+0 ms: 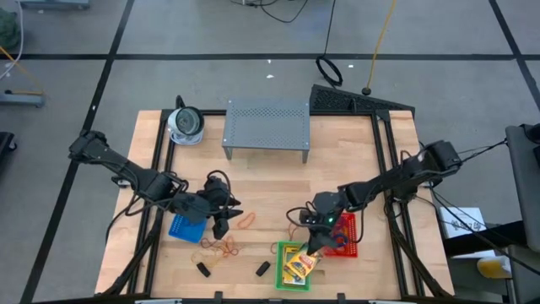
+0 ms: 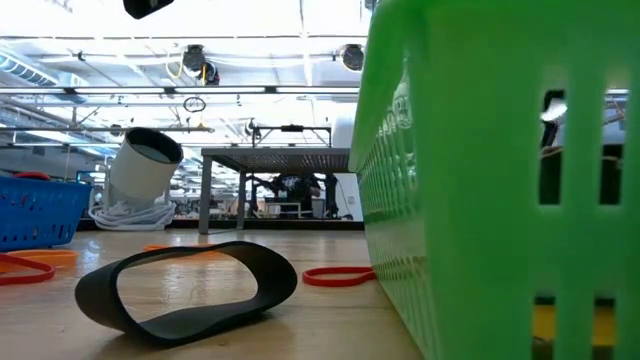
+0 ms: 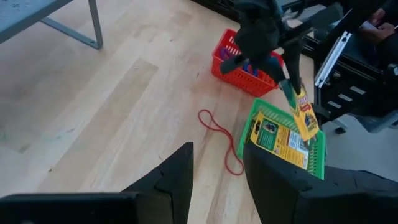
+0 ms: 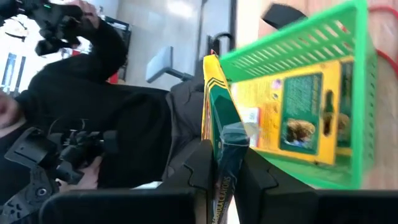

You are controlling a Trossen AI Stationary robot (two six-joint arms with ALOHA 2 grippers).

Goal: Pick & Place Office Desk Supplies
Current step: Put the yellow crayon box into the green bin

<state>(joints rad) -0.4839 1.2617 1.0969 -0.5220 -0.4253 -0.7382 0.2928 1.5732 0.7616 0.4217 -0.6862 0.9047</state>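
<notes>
My right gripper point(image 1: 316, 245) is shut on a yellow-and-green crayon box point(image 3: 305, 115) and hangs over the green basket point(image 1: 283, 274) near the table's front edge. Another crayon box point(image 4: 298, 112) lies flat in that basket. My left gripper point(image 3: 217, 180) stands open, with nothing between its fingers, over the table's left half beside the blue basket point(image 1: 186, 228). Orange and red rubber bands point(image 1: 224, 247) and a red loop point(image 3: 217, 134) lie on the wood. Two black bands point(image 1: 203, 268) point(image 1: 262, 268) rest by the front edge. My right gripper pinches the crayon box by its upper end point(image 4: 222, 168) between its two fingers, one on each broad face. The fingers slant downward toward the table's front. The box hangs tilted below them over the green basket; whether its lower end point(image 3: 311, 132) touches anything, I cannot tell.
A red basket point(image 1: 344, 238) stands just right of the green one, behind my right gripper. A grey perforated shelf point(image 1: 266, 125) and a round white-grey object point(image 1: 186, 125) stand at the far side. A person in dark clothes point(image 4: 93, 112) shows beyond the table's front edge.
</notes>
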